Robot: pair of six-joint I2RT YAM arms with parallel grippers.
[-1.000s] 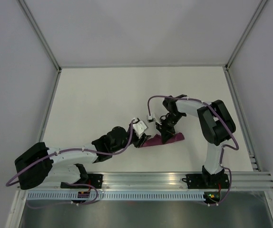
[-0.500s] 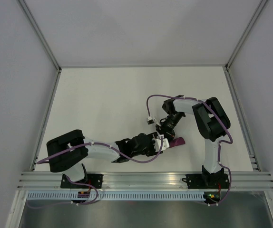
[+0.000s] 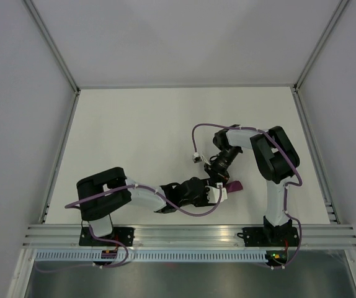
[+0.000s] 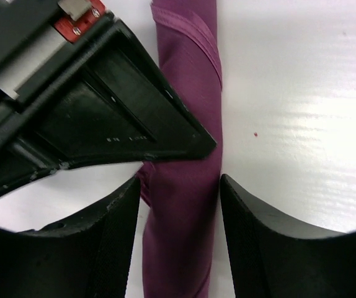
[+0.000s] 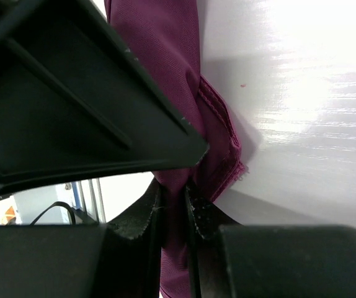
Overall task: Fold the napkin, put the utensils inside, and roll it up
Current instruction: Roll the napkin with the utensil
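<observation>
The napkin (image 4: 184,93) is a tight magenta roll lying on the white table; from above only its right tip (image 3: 234,185) shows. My left gripper (image 4: 179,186) is open and straddles the roll, with a thin gap at each finger. My right gripper (image 5: 173,197) is shut on the napkin, pinching a fold of the cloth (image 5: 218,133) near its stitched hem. From above, the left gripper (image 3: 220,189) and the right gripper (image 3: 217,172) sit close together over the roll. The utensils are hidden.
The white table (image 3: 134,136) is bounded by grey walls with metal frame posts. A rail (image 3: 184,234) carrying both arm bases runs along the near edge. The left arm (image 3: 141,195) stretches low across the front of the table.
The left arm has swung right along the near edge, and its gripper has gone from the roll's left end to straddling it by the right gripper. Less of the napkin shows from above.
</observation>
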